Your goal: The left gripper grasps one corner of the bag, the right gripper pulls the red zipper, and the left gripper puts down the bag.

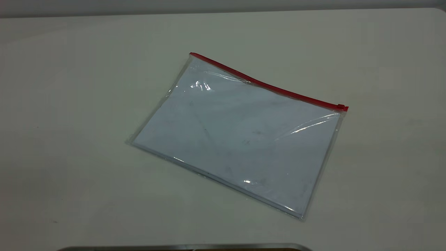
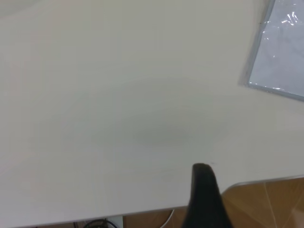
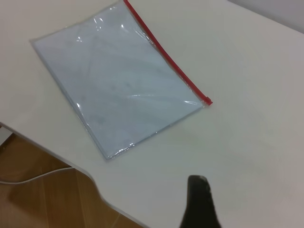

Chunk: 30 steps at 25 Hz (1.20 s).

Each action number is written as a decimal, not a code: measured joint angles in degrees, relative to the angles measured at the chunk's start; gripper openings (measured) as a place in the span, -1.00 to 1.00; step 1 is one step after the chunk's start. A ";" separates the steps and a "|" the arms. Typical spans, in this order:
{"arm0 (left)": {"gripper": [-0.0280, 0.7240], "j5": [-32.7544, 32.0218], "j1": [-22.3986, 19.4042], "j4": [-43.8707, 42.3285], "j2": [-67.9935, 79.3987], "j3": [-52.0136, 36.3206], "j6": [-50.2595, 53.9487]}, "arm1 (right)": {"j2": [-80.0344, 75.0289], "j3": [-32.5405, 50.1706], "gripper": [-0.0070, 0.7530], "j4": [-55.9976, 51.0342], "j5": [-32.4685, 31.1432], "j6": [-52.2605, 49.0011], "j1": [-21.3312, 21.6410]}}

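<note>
The bag (image 1: 237, 139) lies flat on the white table, a clear pouch over pale blue-white sheets. The red zipper (image 1: 268, 85) runs along its far long edge, with the slider tab (image 1: 342, 107) at the right end. The clear corner of the bag (image 1: 192, 57) sits at the strip's left end. Neither gripper shows in the exterior view. In the left wrist view the left gripper (image 2: 204, 190) is a black tip over the table's edge, well apart from the bag (image 2: 280, 52). In the right wrist view the right gripper (image 3: 198, 199) hovers apart from the bag (image 3: 118, 80) and zipper (image 3: 166, 59).
The table's near edge (image 3: 90, 175) curves above a wooden floor (image 3: 42, 199) with a white cable (image 3: 28, 178). A metal rim (image 1: 184, 246) shows at the bottom of the exterior view. Bare table surrounds the bag.
</note>
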State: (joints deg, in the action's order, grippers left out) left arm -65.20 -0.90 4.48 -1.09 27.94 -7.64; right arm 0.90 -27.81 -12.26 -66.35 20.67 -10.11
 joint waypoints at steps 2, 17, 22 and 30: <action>0.64 0.00 0.00 0.00 0.00 0.00 0.00 | 0.00 0.00 0.54 0.00 0.00 0.00 0.00; 0.64 0.00 0.00 0.00 0.00 0.00 -0.05 | 0.00 0.00 0.54 -0.47 0.00 0.00 10.71; 0.64 0.00 0.00 0.00 0.00 0.00 -0.05 | 0.00 0.00 0.54 1.37 0.05 -0.86 14.15; 0.64 0.00 0.00 0.00 0.00 0.00 -0.30 | 0.00 0.13 0.54 8.98 1.18 -11.91 14.26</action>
State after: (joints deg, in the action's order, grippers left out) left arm -65.20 -0.90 4.48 -1.09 27.94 -7.95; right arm 0.90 -27.68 -3.28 -65.16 8.76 4.15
